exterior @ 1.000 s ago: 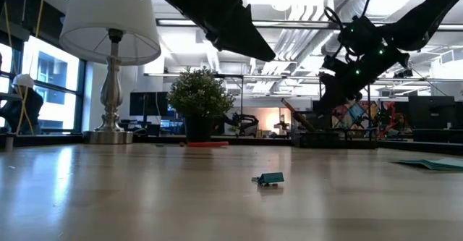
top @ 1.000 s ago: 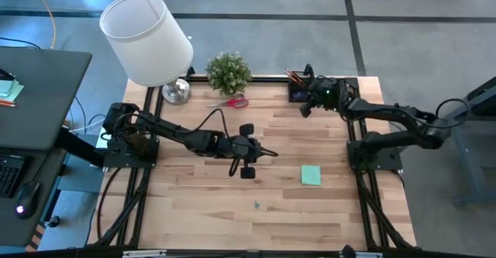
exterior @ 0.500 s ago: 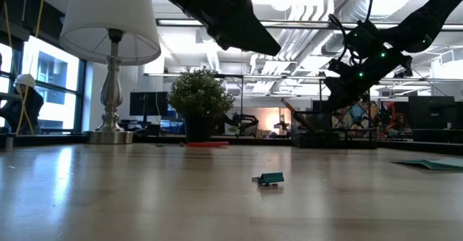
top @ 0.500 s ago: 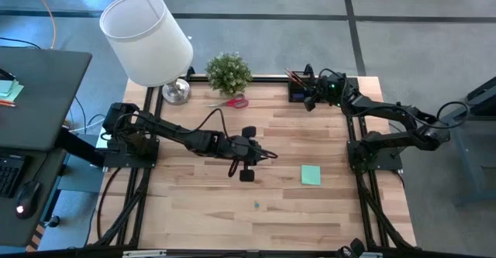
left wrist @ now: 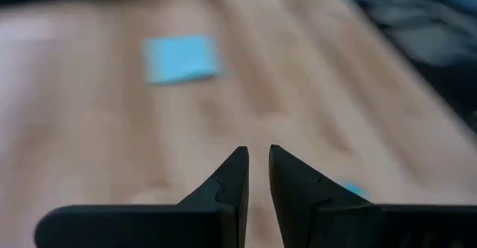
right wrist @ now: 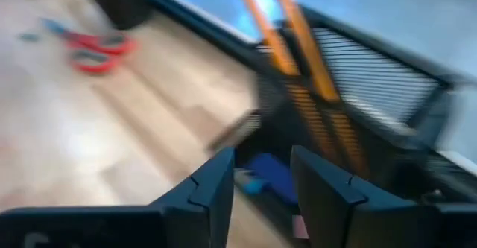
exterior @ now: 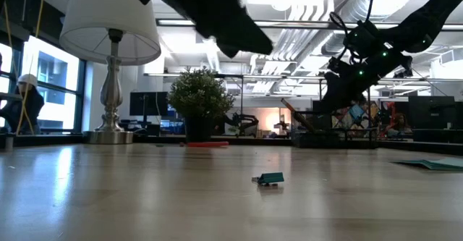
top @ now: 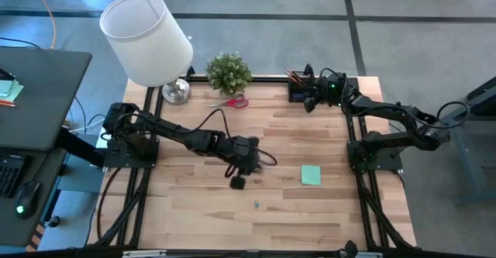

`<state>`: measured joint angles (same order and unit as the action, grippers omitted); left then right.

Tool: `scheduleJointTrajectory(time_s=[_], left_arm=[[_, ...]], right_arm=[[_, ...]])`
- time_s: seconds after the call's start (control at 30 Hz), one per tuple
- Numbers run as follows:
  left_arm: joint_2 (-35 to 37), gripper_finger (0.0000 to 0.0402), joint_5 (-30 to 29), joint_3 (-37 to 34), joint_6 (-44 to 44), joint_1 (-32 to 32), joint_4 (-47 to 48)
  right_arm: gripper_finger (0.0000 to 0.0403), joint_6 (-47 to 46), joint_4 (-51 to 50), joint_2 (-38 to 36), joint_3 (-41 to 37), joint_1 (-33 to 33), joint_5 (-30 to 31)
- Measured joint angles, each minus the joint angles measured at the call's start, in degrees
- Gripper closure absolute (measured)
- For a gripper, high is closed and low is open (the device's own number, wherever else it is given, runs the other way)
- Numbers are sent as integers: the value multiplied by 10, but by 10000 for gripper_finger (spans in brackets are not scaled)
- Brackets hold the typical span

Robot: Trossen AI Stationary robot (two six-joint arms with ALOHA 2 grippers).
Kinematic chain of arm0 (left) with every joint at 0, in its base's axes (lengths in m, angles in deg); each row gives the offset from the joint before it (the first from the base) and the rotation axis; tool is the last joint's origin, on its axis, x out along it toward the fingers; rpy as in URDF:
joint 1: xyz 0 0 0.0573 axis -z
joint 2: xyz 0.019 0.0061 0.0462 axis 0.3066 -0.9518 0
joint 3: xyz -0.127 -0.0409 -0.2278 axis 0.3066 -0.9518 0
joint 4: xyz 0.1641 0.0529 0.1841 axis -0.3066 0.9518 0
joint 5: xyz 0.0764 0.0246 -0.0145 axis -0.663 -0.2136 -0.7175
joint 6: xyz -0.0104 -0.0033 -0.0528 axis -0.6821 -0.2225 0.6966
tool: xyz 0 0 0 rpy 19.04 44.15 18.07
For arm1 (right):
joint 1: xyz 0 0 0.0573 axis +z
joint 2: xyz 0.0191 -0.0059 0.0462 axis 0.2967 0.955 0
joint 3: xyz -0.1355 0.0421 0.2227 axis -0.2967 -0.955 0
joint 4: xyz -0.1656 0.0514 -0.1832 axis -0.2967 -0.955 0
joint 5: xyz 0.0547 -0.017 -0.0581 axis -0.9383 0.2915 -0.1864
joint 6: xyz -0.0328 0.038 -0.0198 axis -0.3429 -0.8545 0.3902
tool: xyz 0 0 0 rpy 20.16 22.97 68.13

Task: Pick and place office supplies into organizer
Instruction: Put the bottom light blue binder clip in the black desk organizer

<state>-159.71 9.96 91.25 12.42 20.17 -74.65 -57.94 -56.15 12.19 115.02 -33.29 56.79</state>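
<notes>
The black organizer (top: 298, 94) stands at the far right of the table, with orange pencils (right wrist: 298, 47) upright in it and something blue (right wrist: 268, 175) inside. My right gripper (top: 310, 103) hangs open just above its near side (right wrist: 262, 155), nothing between the fingers. Red-handled scissors (top: 230, 101) lie flat by the plant. A mint-green sticky-note pad (top: 311, 175) and a small teal piece (top: 256, 204) lie on the table. My left gripper (top: 263, 159) hovers mid-table, its fingers (left wrist: 257, 155) a narrow gap apart and empty, pointing toward the pad (left wrist: 181, 58).
A potted plant (top: 228, 72) and a white-shaded lamp (top: 147, 39) stand at the far left. A blurred dark slim thing (right wrist: 232, 132) shows at the organizer's edge. Bare wood lies along the table's near half (top: 232, 219).
My left gripper has turned about its wrist and dipped toward the near edge. My right gripper has shifted a little toward the far edge, over the organizer.
</notes>
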Motion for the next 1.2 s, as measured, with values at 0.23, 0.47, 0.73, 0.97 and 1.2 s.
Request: scheduleJointTrajectory(time_s=[0.23,0.47,0.73,0.97,1.2], left_arm=[[0,362,78,0,-118,36,72],[-24,362,41,0,-246,94,4],[-91,362,66,-1,-285,97,-20],[-115,362,51,1,-315,97,-68],[-172,351,87,56,-348,97,-15]], right_arm=[[265,-30,-25,0,0,43,-120],[265,-38,-89,0,0,147,-130],[265,-85,-103,0,0,261,-134],[265,-111,-108,0,0,374,-127],[265,-144,-109,0,0,445,-66]])
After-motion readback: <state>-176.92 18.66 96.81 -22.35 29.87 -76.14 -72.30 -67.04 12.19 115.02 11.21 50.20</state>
